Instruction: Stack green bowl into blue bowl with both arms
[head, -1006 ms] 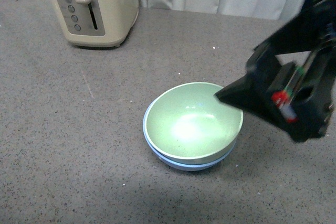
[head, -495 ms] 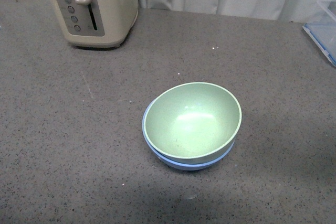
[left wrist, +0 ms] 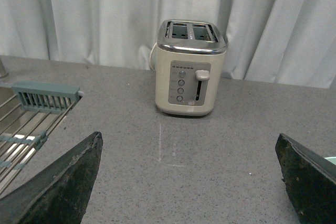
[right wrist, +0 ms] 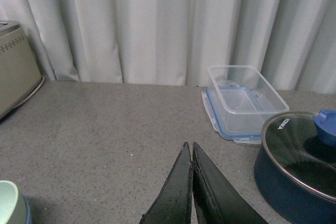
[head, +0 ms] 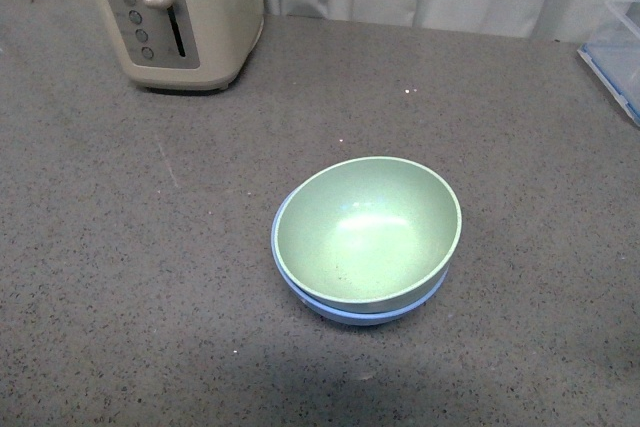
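The green bowl [head: 368,230] is seen nested in the blue bowl [head: 300,290] on the table [head: 150,277], near the toaster [head: 175,12]. The right arm, beside the bowls a second ago, has been withdrawn from the front view. The right hand [right wrist: 192,153] is closed and empty; the left hand [left wrist: 186,156] is spread wide. The stack looks slightly tilted, so the task is probably complete.

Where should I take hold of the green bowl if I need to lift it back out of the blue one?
Probably the green bowl's rim on its right side, one finger inside and one outside. It sits nested and tilted in the blue bowl, so that edge rides higher and clear, while the left edge lies low against the blue rim. Come down from above. The left hand is open; the right hand is shut and must open first.
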### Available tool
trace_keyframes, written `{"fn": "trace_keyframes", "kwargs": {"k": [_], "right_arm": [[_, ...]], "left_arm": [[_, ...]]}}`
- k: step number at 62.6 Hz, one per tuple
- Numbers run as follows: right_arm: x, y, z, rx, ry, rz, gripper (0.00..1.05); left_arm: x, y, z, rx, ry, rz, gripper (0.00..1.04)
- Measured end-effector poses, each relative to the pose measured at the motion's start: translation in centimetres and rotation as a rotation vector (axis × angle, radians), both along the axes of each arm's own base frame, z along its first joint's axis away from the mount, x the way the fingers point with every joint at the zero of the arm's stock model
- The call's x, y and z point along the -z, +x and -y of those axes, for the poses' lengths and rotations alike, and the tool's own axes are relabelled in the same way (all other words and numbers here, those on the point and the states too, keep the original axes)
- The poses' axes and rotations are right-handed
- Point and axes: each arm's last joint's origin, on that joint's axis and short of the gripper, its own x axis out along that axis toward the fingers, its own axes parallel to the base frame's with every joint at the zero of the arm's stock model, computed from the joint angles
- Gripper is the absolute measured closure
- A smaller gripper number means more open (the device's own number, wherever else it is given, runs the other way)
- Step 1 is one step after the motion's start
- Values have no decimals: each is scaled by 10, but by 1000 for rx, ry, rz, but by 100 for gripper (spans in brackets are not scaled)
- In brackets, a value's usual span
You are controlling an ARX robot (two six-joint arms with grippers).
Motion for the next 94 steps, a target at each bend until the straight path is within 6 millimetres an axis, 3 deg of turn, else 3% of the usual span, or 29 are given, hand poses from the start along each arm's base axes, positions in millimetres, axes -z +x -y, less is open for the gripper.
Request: {"fn": "trace_keyframes", "kwargs": {"k": [87,94], "right_arm": [[-5,-50,0,-4,-1,28,104],[-4,-50,0,-4,-1,19,87]], "left_arm": [[0,0,0,1,0,0,6],[0,0,0,1,0,0,6]]}}
